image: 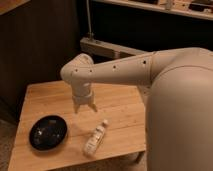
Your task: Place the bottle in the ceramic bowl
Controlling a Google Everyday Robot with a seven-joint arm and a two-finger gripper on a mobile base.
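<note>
Wooden table [125, 107] carries the bottle [96, 138], lying on its side just right of the ceramic bowl [48, 134]. Gripper [85, 107] hangs behind both, fingers spread, empty. Judged approach stage; the next move calls for descent onto the bottle.

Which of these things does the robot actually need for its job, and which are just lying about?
Needed: bottle, lying on the table; bowl; end effector, open and empty, over the table.
Just there: shelf and metal frame at the back.

Lab-like room, wooden table [125, 111], wall shelf [165, 9]
</note>
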